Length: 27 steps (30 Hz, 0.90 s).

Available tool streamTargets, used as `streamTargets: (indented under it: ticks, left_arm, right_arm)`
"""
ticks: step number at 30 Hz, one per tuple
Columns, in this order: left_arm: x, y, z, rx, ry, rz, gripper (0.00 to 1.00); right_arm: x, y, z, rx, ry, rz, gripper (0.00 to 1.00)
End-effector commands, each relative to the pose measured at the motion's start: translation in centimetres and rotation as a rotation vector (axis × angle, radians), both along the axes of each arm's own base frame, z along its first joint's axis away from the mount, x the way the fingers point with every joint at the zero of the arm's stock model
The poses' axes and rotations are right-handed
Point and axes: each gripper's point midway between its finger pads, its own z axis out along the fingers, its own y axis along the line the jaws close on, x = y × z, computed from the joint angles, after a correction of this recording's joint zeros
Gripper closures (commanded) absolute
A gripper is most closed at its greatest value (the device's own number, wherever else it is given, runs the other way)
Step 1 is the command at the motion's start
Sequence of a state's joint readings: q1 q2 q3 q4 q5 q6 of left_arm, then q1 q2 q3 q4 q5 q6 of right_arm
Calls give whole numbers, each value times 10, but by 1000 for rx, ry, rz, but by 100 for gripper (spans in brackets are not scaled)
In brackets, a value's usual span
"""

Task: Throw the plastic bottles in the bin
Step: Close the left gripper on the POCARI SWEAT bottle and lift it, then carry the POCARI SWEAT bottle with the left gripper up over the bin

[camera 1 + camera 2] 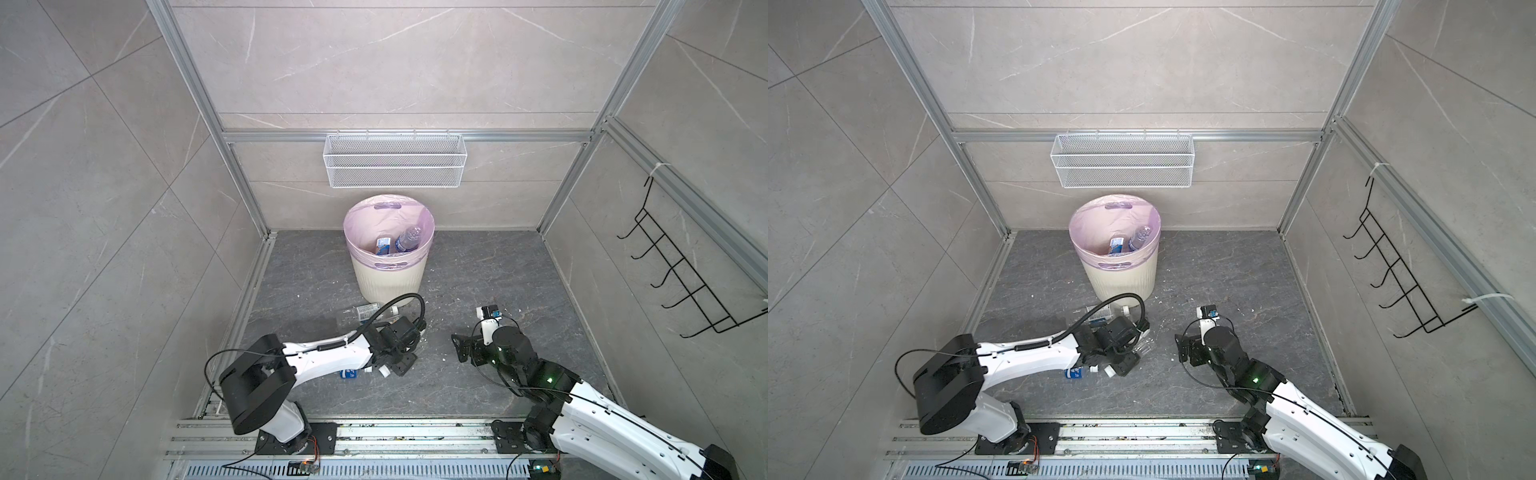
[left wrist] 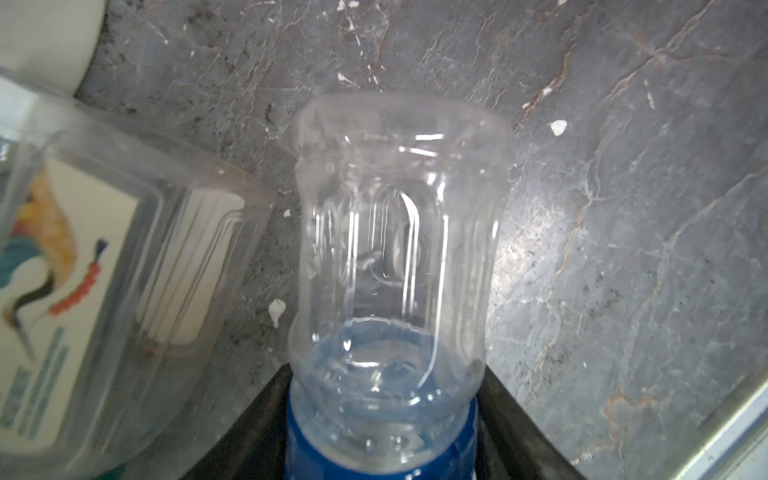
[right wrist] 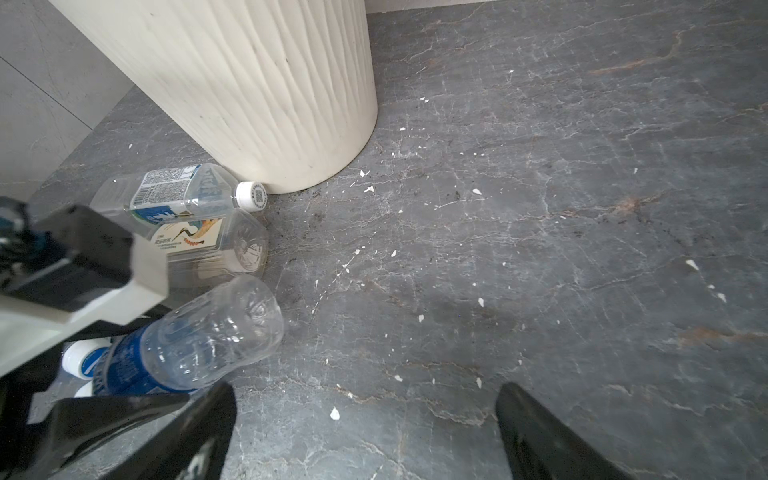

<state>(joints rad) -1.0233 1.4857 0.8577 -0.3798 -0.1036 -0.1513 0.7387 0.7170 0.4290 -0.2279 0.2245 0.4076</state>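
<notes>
Black left gripper [image 2: 386, 370] pinches a blue-labelled bottle [image 2: 395, 232] near the middle of the floor [image 3: 540, 208]; right gripper [image 3: 365, 388] gapes wide, empty. Beyond, a white-capped bottle [image 3: 183, 189] and a bird-label bottle [image 3: 208, 245] lie at the foot of the bin [image 3: 249, 83]; two more bottles [image 1: 409, 239] rest inside.

A white wire-mesh basket [image 1: 395, 160] hangs from the aluminium rail [image 1: 270, 136] on the far wall [image 1: 374, 62] of grey veined tiles. On the right wall a black wire hook rack [image 1: 685, 272] is tied to the frame. The dark grey marbled floor [image 1: 478, 266] is strewn with small white flecks [image 3: 334, 412].
</notes>
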Motion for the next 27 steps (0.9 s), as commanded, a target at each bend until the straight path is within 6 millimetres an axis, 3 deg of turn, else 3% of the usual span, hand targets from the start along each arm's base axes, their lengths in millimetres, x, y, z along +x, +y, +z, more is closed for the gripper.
streamTargets:
  ticks: [1,9,20,27]
  left_arm:
    - [5,-2,34,-125,-71,48,46]
    - [6,34,74,-242,-211,152,45]
    - [10,86,155,-453,-414,310,44]
    - [13,105,195,-504,-525,351,44]
  right_arm:
    - [-1,-3,-1,0,0,-18,0]
    - [-1,-3,-2,2,2,-16,0]
    - [-2,-2,-2,8,5,-14,0]
    - [-2,-2,-1,12,2,-12,0]
